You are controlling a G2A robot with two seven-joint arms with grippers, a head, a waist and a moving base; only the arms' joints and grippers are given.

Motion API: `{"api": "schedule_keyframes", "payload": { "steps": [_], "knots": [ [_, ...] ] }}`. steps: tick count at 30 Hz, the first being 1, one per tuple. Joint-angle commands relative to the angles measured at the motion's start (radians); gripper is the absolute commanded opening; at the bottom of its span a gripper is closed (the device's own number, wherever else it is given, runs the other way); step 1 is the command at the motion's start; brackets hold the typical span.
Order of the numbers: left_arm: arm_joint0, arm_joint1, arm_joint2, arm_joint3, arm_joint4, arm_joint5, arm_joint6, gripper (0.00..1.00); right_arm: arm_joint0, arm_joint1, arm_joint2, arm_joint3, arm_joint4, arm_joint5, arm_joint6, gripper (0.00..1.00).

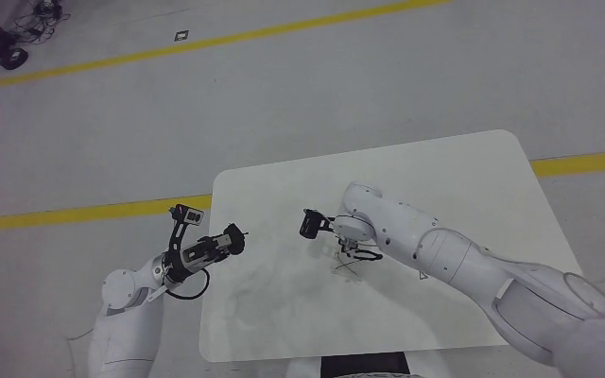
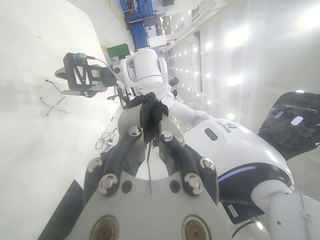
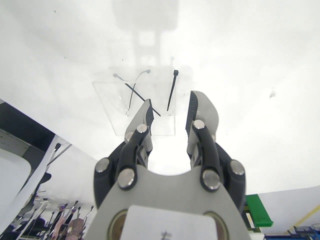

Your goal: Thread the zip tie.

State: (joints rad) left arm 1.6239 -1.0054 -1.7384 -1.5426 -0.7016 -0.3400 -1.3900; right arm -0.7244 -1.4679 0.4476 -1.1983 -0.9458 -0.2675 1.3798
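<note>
My left gripper (image 2: pixel 150 103) is shut on a thin black zip tie (image 2: pixel 149 166), whose strap runs back between the fingers toward the wrist. In the top view this gripper (image 1: pixel 236 239) hovers at the table's left edge. My right gripper (image 3: pixel 170 106) is open and points down just above three loose black zip ties. One straight zip tie (image 3: pixel 172 89) lies in line with the gap between its fingers, and two crossed zip ties (image 3: pixel 135 93) lie beside it. All three rest on a clear sheet (image 3: pixel 145 128). The top view shows the right gripper (image 1: pixel 347 249) over the ties (image 1: pixel 348 268) near the table's middle.
The white table (image 1: pixel 454 189) is bare around the ties. From the left wrist the right gripper (image 2: pixel 77 76) is seen above the loose ties (image 2: pixel 53 106). Grey floor with yellow lines surrounds the table.
</note>
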Motion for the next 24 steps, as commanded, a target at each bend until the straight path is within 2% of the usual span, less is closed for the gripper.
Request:
{"api": "schedule_keyframes", "payload": {
  "steps": [1,3,8,13,18,24],
  "knots": [
    [0.0,0.0,0.0,0.0,0.0,0.0,0.0,0.0,-0.005,0.008,0.012,-0.025,-0.005,-0.009,0.01,0.3],
    [0.0,0.0,0.0,0.0,0.0,0.0,0.0,0.0,-0.013,0.017,0.023,-0.052,-0.007,-0.022,0.01,0.28],
    [0.0,0.0,0.0,0.0,0.0,0.0,0.0,0.0,-0.035,0.052,0.048,-0.105,0.017,-0.073,0.01,0.31],
    [0.0,0.0,0.0,0.0,0.0,0.0,0.0,0.0,-0.036,0.087,0.039,-0.158,0.072,-0.073,0.01,0.34],
    [0.0,0.0,0.0,0.0,0.0,0.0,0.0,0.0,-0.01,0.126,-0.014,-0.196,0.142,-0.073,0.01,0.34],
    [0.0,0.0,0.0,0.0,0.0,0.0,0.0,0.0,0.048,0.151,-0.107,-0.2,0.231,-0.073,0.01,0.33]
  ]
}}
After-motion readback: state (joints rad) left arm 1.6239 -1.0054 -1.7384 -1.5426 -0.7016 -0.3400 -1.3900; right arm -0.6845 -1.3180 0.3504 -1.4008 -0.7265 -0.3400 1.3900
